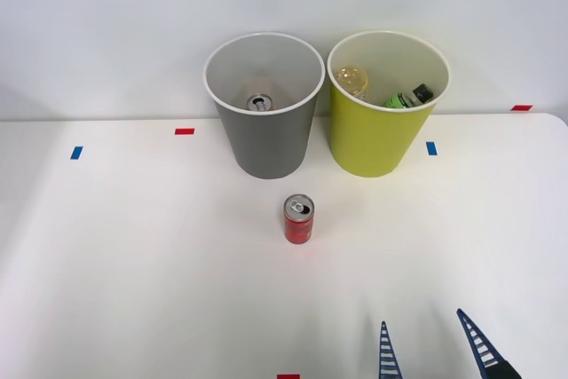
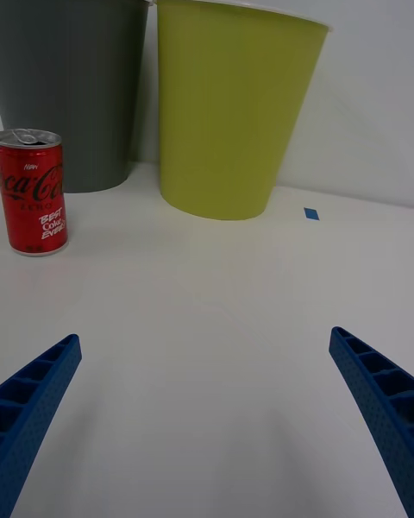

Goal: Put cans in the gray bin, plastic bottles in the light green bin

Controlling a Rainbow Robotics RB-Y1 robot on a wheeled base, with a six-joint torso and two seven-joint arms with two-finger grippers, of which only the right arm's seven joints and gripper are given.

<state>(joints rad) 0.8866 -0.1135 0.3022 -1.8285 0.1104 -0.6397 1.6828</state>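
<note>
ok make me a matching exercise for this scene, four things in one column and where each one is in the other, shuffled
Things:
1. red can
2. silver-topped can
3. green bottle
4. right end effector

Places or states:
A. inside the light green bin
B. open, low over the near part of the table
C. upright on the table, in front of the two bins
D. at the bottom of the gray bin

Pairs: 1-C, 2-D, 3-A, 4-B
</note>
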